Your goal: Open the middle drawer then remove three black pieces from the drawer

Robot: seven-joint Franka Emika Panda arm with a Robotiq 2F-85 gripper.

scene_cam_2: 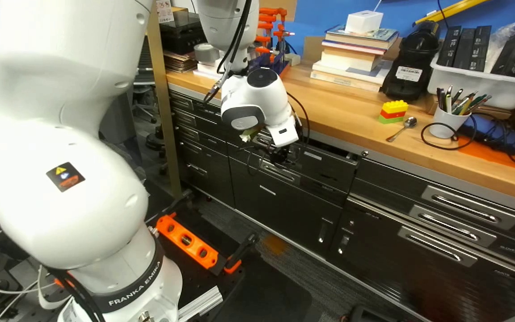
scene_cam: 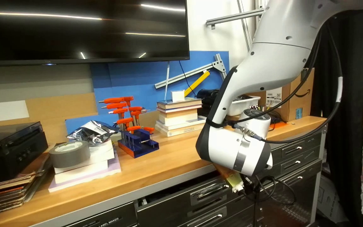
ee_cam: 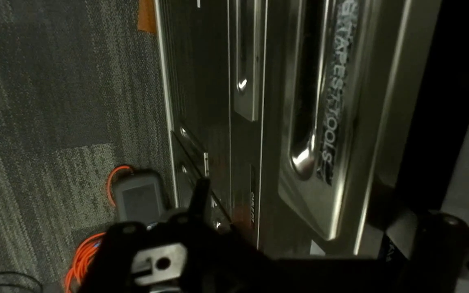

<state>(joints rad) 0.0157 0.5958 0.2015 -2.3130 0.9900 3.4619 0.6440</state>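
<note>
Below the wooden benchtop (scene_cam: pixel 172 154): drawer (scene_cam: pixel 165 212), ajar; three black pieces, not visible. Gripper (ee_cam: pixel 320 205) by the drawer front: fingers (ee_cam: pixel 200 199) wide apart, nothing held, contact unclear. Probable faults: a finger slipping off the drawer's edge, if pulled askew; dangling cable (scene_cam: pixel 275 186) snagging on the handle (ee_cam: pixel 302 160).

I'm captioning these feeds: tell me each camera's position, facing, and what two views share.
In an exterior view: higher than the worktop, facing the television; forearm and wrist show.
In an exterior view: near the robot's base, angled down at the cabinet; base and arm show.
Wrist view: on the wrist, looking down past the part-open drawer to the carpet; the open gripper shows.
Both exterior views share the orange-handled hex keys.
</note>
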